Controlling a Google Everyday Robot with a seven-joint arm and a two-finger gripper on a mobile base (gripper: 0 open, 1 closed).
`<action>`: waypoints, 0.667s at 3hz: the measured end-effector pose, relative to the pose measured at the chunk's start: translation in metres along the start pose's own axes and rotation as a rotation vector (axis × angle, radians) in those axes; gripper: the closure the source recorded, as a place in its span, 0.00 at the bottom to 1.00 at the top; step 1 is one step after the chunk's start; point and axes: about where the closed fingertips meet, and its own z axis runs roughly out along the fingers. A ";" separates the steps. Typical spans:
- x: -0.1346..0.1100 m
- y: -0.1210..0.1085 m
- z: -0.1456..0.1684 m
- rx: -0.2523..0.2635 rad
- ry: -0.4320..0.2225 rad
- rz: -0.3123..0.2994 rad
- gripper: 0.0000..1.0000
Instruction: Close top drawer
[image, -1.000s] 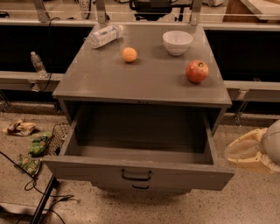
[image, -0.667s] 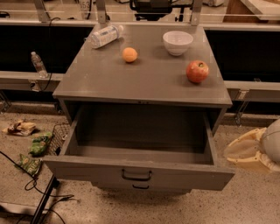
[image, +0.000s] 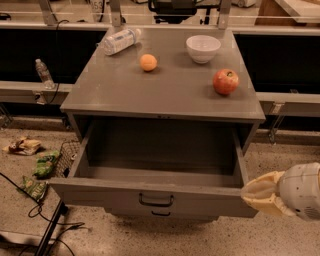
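- While the top drawer (image: 200, 202) sits pulled out, I see the gripper (image: 247, 193) just beside its front right corner.
- Can't tell whether the gripper's spread or closed.

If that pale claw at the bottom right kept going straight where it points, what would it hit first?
Most likely the top drawer: the gripper, low at the right edge, points left at the right end of the open drawer's front. Depth is unclear, so it could pass just in front.
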 end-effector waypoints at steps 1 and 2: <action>0.011 0.009 0.034 -0.039 -0.069 -0.030 1.00; 0.014 0.012 0.053 -0.061 -0.103 -0.100 1.00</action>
